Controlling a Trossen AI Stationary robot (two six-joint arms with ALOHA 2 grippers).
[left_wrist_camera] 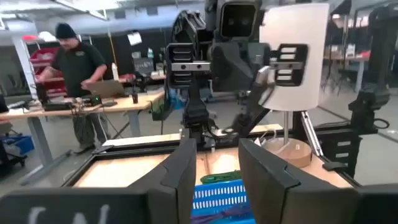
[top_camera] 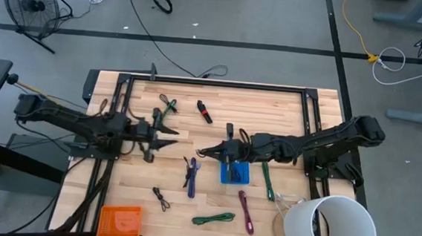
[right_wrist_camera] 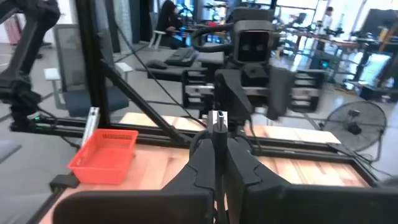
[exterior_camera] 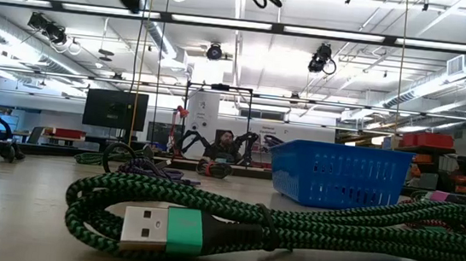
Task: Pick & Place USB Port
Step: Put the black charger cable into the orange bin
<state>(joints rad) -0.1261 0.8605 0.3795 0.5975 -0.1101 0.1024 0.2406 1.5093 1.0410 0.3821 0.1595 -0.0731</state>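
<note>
Right end effector (right_wrist_camera: 219,146) pinches a USB plug (right_wrist_camera: 219,119) — upright, tip upward — while left end effector (left_wrist_camera: 214,168) hangs open.

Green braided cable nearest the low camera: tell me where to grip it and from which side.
Grip the green braided cable across the middle of its bundle, coming straight down from above. It lies flat on the table as a long, narrow coil, so fingers can straddle its short width. The rigid plug is probably a firmer alternative.
</note>
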